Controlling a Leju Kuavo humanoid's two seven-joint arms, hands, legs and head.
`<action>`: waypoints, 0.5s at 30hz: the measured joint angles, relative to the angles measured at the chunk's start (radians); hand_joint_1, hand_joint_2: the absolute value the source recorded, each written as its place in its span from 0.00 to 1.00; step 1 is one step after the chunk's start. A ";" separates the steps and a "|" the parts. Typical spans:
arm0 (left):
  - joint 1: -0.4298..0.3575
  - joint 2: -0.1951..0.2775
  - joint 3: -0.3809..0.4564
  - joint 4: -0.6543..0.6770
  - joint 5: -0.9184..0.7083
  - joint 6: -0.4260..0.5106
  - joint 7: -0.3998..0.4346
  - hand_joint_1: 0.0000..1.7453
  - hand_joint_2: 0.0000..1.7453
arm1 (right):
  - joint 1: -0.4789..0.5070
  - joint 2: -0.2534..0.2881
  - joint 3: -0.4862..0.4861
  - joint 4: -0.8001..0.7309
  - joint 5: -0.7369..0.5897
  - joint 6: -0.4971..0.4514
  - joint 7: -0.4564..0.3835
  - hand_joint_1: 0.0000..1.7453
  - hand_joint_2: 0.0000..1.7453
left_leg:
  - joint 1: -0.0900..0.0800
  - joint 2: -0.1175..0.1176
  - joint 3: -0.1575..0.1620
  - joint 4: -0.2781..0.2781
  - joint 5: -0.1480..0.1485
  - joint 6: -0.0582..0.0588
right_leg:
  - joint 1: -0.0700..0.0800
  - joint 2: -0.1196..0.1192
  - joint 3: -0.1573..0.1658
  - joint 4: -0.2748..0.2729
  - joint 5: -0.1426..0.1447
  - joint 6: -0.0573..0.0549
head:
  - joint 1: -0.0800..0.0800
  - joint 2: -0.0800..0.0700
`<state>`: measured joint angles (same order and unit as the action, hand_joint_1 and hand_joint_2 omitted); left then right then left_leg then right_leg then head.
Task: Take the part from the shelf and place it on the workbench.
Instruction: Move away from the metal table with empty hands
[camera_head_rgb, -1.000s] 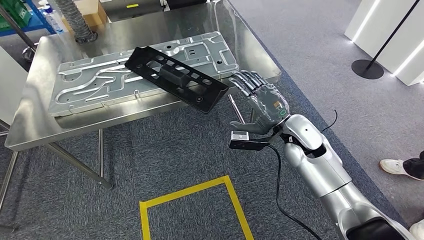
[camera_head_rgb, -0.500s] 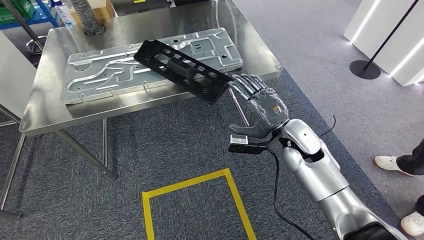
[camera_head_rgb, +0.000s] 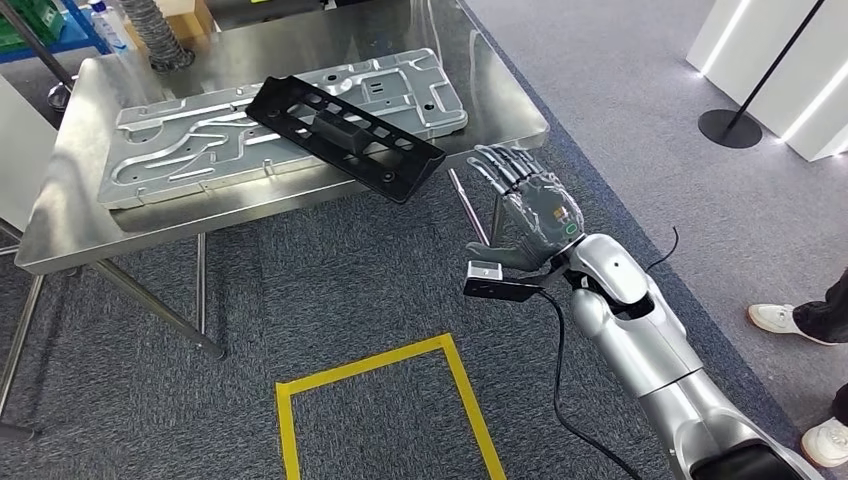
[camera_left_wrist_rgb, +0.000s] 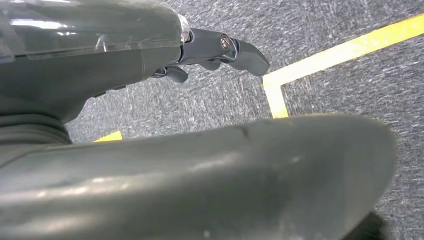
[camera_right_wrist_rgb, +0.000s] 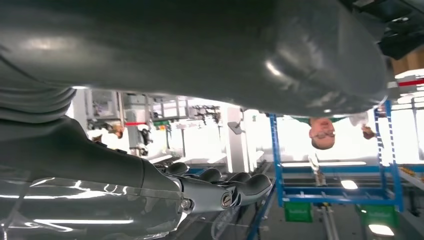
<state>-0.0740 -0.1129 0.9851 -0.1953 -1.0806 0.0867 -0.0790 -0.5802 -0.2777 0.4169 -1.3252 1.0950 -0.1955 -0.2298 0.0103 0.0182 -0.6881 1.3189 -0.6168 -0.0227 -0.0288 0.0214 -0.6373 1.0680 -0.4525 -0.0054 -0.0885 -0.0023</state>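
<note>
One black part lies in the upper middle of the head view, resting aslant on a silver stamped panel on the steel bench, its lower end jutting past the bench's near edge. Right of it, just off that end, the right hand holds nothing, fingers apart. The left hand hangs over grey carpet with yellow tape; its fingers are open and empty.

Open carpet surrounds the right robot hand; workbench edge and black part stand just ahead
</note>
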 joint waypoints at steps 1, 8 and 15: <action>0.001 0.000 0.000 0.000 0.002 -0.002 0.002 0.00 0.00 | 0.004 0.000 -0.002 0.000 -0.002 -0.001 -0.001 0.00 0.00 | 0.000 -0.002 -0.001 0.003 0.008 0.004 | 0.002 0.001 0.000 0.000 0.001 -0.001 | 0.000 0.000; -0.003 0.001 0.000 0.000 0.001 -0.008 0.013 0.00 0.00 | 0.017 0.000 -0.021 -0.008 -0.003 -0.004 0.000 0.00 0.00 | -0.026 -0.011 0.139 -0.293 0.140 0.036 | -0.003 0.003 -0.008 -0.020 0.030 0.022 | 0.000 0.000; -0.003 0.002 0.000 0.000 -0.007 -0.014 0.011 0.00 0.00 | 0.041 0.018 -0.038 -0.010 -0.002 -0.004 0.004 0.00 0.00 | -0.027 0.004 0.109 -0.353 0.213 0.057 | 0.012 -0.006 -0.082 0.202 -0.139 0.034 | 0.000 0.000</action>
<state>-0.0771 -0.1114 0.9854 -0.1957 -1.0878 0.0722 -0.0682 -0.5393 -0.2595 0.3789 -1.3353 1.0927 -0.1995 -0.2261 -0.0170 0.0226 -0.5786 0.9654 -0.4039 0.0342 -0.0171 0.0153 -0.7196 1.2695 -0.5910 0.0288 -0.0884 -0.0023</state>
